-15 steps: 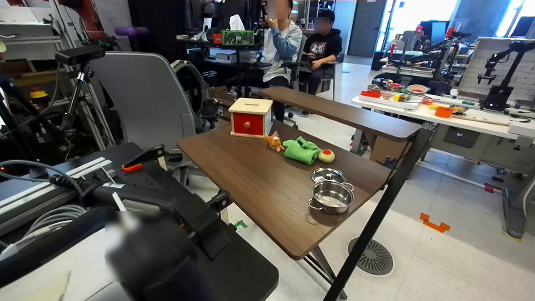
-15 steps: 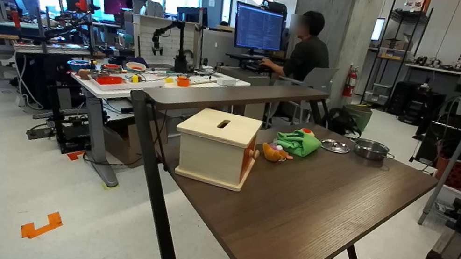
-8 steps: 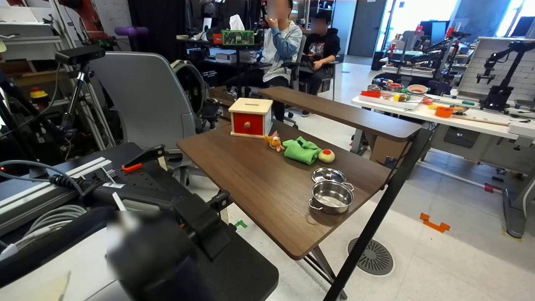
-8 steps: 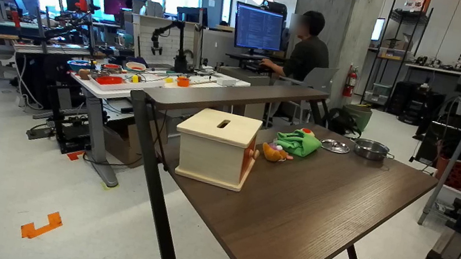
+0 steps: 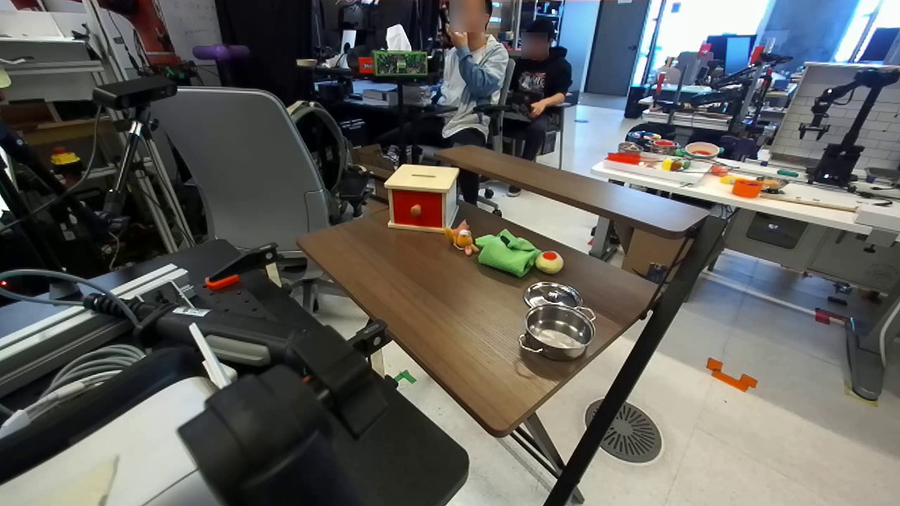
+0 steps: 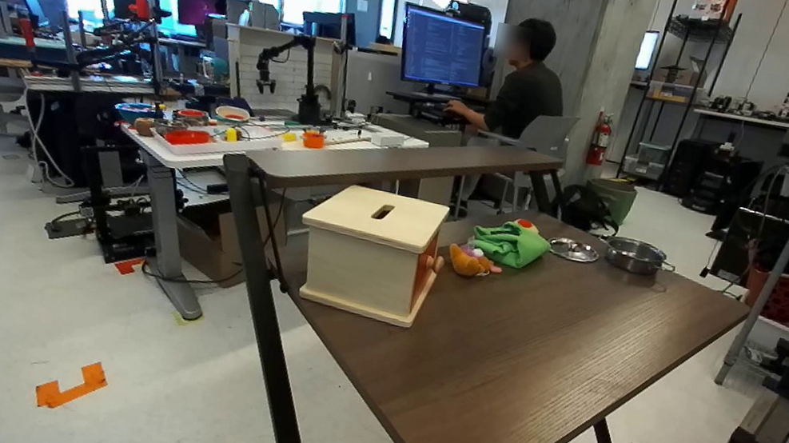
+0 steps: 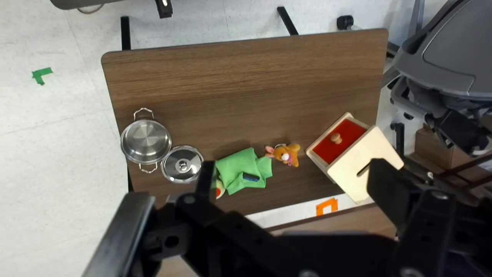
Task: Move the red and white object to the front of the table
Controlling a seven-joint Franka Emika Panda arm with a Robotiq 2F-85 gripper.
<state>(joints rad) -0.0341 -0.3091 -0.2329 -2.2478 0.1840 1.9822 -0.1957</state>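
Note:
The red and white object, a cream wooden box [image 5: 430, 192] with a red drawer front and round knob, stands upright at one end of the dark brown table [image 5: 415, 281]. It also shows in an exterior view [image 6: 362, 268] and the wrist view [image 7: 348, 169]. A small round cream thing with a red top [image 5: 549, 264] lies against the green cloth [image 5: 508, 254]; my gripper's finger partly hides it in the wrist view [image 7: 220, 190]. My gripper [image 7: 294, 165] is open and empty, high above the table. One finger covers part of the box's top in the wrist view. I cannot make out the gripper in the exterior views.
An orange plush toy [image 7: 285, 154] lies between box and cloth. A steel pot [image 7: 146, 141] and its lid [image 7: 182, 164] sit at the opposite end. A raised brown shelf [image 6: 404, 165] runs along one long side of the table. A grey chair [image 7: 442, 65] stands near the box's end.

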